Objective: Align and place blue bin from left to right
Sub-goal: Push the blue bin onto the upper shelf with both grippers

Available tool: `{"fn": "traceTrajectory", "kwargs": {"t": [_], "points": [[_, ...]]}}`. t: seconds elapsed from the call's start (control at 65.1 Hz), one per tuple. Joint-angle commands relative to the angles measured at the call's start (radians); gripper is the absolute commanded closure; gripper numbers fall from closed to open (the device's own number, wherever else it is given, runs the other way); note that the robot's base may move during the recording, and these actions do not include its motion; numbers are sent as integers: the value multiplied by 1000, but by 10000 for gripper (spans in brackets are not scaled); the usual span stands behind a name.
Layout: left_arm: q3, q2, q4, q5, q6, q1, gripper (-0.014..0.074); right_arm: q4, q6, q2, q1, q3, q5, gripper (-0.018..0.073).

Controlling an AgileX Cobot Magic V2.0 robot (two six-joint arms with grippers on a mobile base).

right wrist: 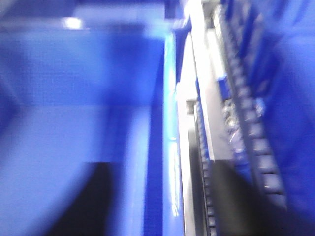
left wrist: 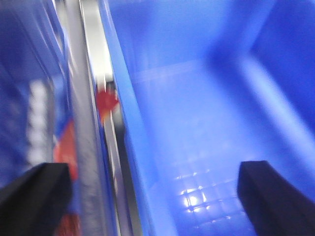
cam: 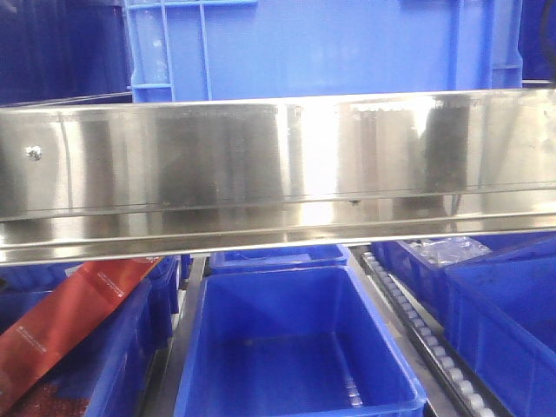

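Left gripper (left wrist: 152, 194): jaws spread wide, straddling the left wall of the empty blue plastic bin (cam: 295, 347), lower centre of the front view, apparently to clamp that rim. Right gripper (right wrist: 162, 196): two dark blurred shapes either side of the bin's right wall, likely mirroring the left (released or clenched: cannot tell). Beyond, lower right: one grey roller rail (cam: 426, 334). Lower left: one red packet (cam: 61, 321) leaning in a neighbouring bin. Across the middle: one stainless steel shelf edge (cam: 278, 165). Above it, one large blue crate (cam: 321, 43).
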Motion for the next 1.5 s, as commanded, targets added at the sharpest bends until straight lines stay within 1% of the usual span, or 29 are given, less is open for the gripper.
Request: {"fn": "traceTrajectory", "kwargs": {"t": [0.0, 0.046, 0.153, 0.184, 0.246, 0.292, 0.338, 0.445, 0.537, 0.614, 0.752, 0.875, 0.998, 1.136, 1.381, 1.489], "points": [[-5, -68, -12, 23, 32, -4, 270, -10, -10, -64, -1, -9, 8, 598], [-5, -93, -14, 36, 62, -4, 400, -10, -10, -86, -1, -9, 18, 657], [1, -133, -14, 60, 100, -4, 636, -10, -10, -118, -1, -7, 55, 647], [11, -144, -14, 60, 115, -4, 617, -10, -10, -125, -1, -1, 66, 648], [53, -169, -14, 60, 117, -4, 591, -10, -11, -145, -1, 36, 65, 648], [103, -193, -14, 60, 117, -4, 590, -10, -11, -164, -1, 83, 41, 648], [156, -217, -16, 32, 117, -4, 592, -10, -11, -185, -1, 144, 7, 648], [356, -310, -61, -101, 117, -4, 592, -10, -11, -261, -1, 342, -112, 648], [512, -406, -80, -226, 117, -4, 592, -10, -11, -362, 1, 526, -236, 648], [656, -502, -87, -325, 117, -4, 592, -10, -11, -459, 1, 681, -350, 648], [860, -664, -95, -471, 117, -4, 592, -10, -14, -641, 1, 924, -504, 648], [1003, -827, -101, -571, 117, -4, 592, -10, -14, -813, 1, 1099, -599, 648], [1127, -975, -99, -613, 117, -4, 592, -10, -14, -970, 1, 1255, -630, 648], [1244, -1137, -99, -629, 117, -4, 592, -10, -14, -1118, 1, 1415, -655, 648], [1464, -1428, -101, -634, 117, -4, 592, -10, -14, -1378, 1, 1731, -851, 648], [1539, -1531, -101, -634, 117, -4, 592, -10, -14, -1460, 1, 1825, -892, 648]]}}
